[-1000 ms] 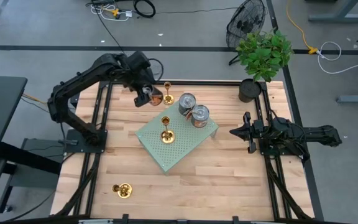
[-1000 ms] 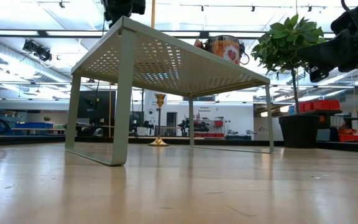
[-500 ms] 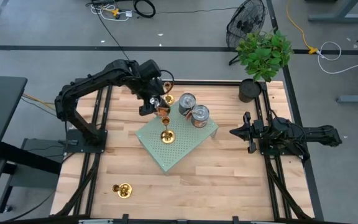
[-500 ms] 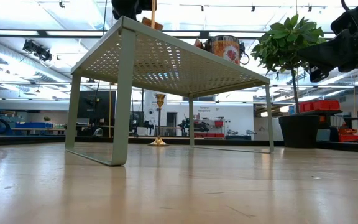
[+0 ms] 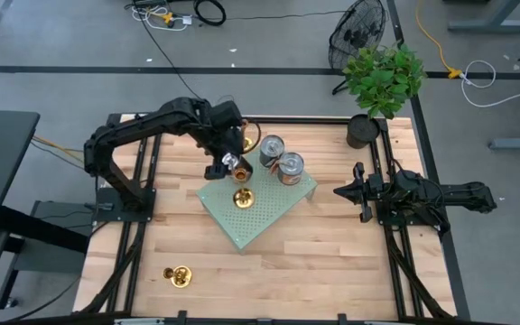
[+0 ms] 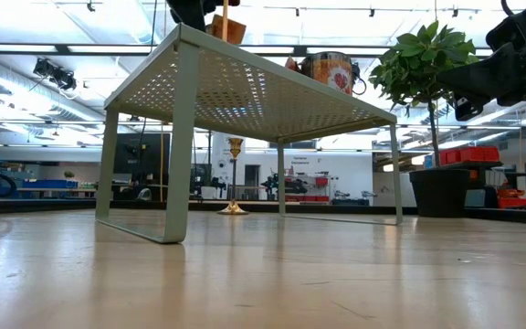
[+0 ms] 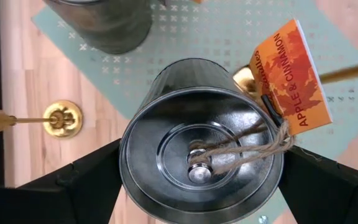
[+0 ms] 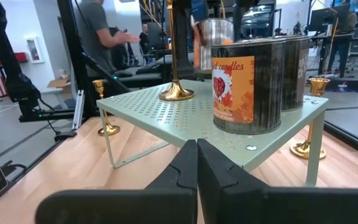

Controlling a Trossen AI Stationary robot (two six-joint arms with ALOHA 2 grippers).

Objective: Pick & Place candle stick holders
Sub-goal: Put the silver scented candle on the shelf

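Observation:
My left gripper (image 5: 228, 163) hangs over the far left corner of the pale green perforated shelf (image 5: 269, 221), shut on a silver tin can (image 7: 201, 140) with an orange tag (image 7: 294, 74). One gold candle stick holder (image 5: 242, 197) stands on the shelf, just beside the held can. A second (image 7: 64, 118) stands on the table behind the shelf. A third (image 5: 181, 276) is at the near left of the table. My right gripper (image 5: 339, 191) waits shut at the table's right, level. My left gripper holds the can by its round side wall (image 7: 129, 168), one finger (image 7: 82, 183) on each of two opposite sides, just below the lid. The fingers come from above, slanting down. The can hangs clear above the shelf, its lid with knob and twine (image 7: 197, 169) facing up.
Two more labelled tin cans (image 5: 272, 149) (image 5: 290, 168) stand on the shelf's far right part. A potted plant (image 5: 379, 86) stands at the table's far right corner. Bare wood lies in front of the shelf. A person (image 8: 98, 31) is in the room beyond.
My left gripper has carried the can from over the table's far left toward the right and near side, to above the shelf's far left corner. It sank a little and rolled at the wrist. The can has stayed lifted in the hold.

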